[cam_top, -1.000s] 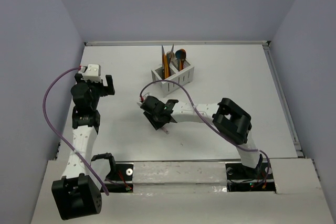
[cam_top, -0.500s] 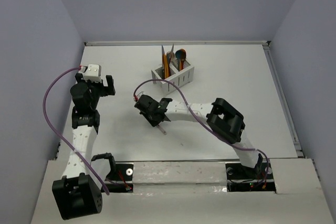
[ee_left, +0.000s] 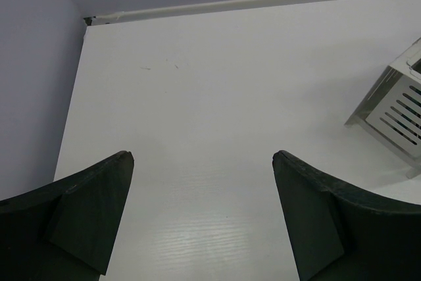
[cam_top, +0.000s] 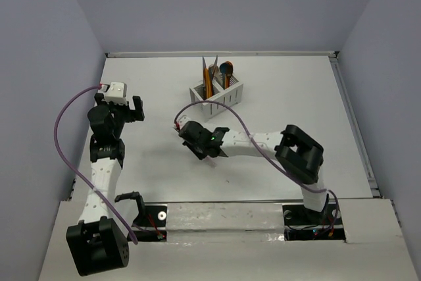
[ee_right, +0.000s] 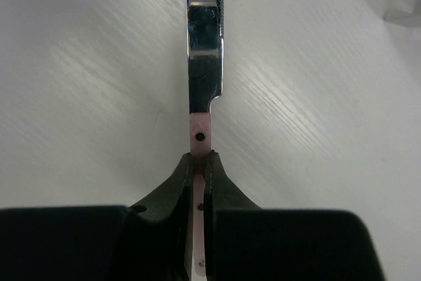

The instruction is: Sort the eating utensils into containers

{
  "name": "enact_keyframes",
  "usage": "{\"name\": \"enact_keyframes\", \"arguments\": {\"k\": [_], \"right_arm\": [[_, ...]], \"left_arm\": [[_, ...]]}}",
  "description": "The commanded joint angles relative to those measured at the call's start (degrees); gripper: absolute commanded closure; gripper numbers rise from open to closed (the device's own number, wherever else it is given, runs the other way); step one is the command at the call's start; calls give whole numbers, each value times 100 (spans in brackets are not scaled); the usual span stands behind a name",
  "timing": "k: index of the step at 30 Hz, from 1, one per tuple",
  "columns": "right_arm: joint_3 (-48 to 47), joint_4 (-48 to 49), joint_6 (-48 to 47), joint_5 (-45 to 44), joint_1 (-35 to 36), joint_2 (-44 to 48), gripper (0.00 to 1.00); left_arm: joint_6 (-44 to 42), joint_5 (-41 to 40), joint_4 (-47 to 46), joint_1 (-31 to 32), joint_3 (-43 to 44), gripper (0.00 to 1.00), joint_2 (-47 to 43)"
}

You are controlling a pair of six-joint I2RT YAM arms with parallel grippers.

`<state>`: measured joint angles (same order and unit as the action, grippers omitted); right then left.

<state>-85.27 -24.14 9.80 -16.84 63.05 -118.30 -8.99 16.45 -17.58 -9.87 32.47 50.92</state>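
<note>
From the top view, the small white slotted plastic caddy (cam_top: 217, 97) stands toward the far middle of the white table (cam_top: 296, 97). Orange, blue and grey utensils (cam_top: 208, 82) are upright in it. My right gripper (cam_top: 204, 151) sits low just on the near side of the caddy, and the left gripper (cam_top: 120, 104) hangs well off to the caddy's left. The left wrist view shows that gripper's jaws spread wide with nothing between them, the caddy's corner at the right edge. In the right wrist view the fingers (ee_right: 181, 182) are pinched tight on a slim knife (ee_right: 204, 64) with a pale pink handle and a shiny serrated blade. They grip the handle just behind the blade, over bare table. I judge the knife light, stiff and slick. That hold should steady it, though it may pivot when tipped upright for the caddy.
</note>
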Motion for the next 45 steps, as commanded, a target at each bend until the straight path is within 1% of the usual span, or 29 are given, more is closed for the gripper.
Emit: {"name": "enact_keyframes", "arguments": {"k": [1,2,3,5,7,9,10,12,13,16,19,21,23,31,33,38,40,43,44,45], "right_arm": [[897,2589,-775,-223,-29,1773,100],[1064,3068,-917,-223,-29,2010,100],[1353,3952,-1380,-232,-29,2352,100],[1435,4652,-1743,-512,-90,2513,100],[1321,5241,-2007,-697,-248,2523,100],[1136,5664,-2017,-882,-608,2400,100],[1136,6249,-1965,-900,-740,2347,100],[1136,6884,-1903,-1084,-1090,2075,100],[1136,7497,-1903,-1276,-1180,1952,100],[978,8326,-2121,-1549,-1382,1390,100],[776,8898,-2447,-1804,-1505,819,100],[740,9014,-2492,-1858,-1575,607,100],[697,8848,-2431,-1884,-1576,405,100],[1320,9155,-1913,-2086,-1576,97,100],[1434,9025,-1807,-1990,-1576,44,100],[1671,8690,-1166,-1806,-1576,35,100],[1812,8637,-1077,-1683,-1576,61,100],[1769,8357,-1086,-1428,-1576,131,100],[1760,8094,-1077,-1401,-1576,167,99],[1743,7918,-1060,-1401,-1576,237,87]], "left_arm": [[-67,78,-342,-68,-56,1,-47],[-67,95,-351,-68,-65,1,-47],[-67,104,-368,-68,-65,1,-29],[-67,139,-360,-77,-74,1,-3],[-76,131,-360,-77,-74,1,-11],[-76,104,-368,-85,-74,1,-29],[-76,104,-369,-77,-74,1,-46],[-85,104,-369,-85,-83,1,-55],[-94,104,-369,-85,-83,1,-55],[-103,130,-369,-94,-92,1,-55],[-103,148,-377,-94,-100,1,-20],[-103,175,-377,-94,-100,1,-20],[-120,227,-386,-103,-118,1,-3],[-129,315,-386,-112,-118,1,85],[-129,315,-395,-120,-118,1,76],[-138,298,-395,-121,-127,1,68],[-129,306,-395,-129,-118,1,68],[-129,333,-395,-121,-118,1,76],[-129,333,-395,-121,-118,1,76],[-129,324,-386,-121,-118,1,76]]}}
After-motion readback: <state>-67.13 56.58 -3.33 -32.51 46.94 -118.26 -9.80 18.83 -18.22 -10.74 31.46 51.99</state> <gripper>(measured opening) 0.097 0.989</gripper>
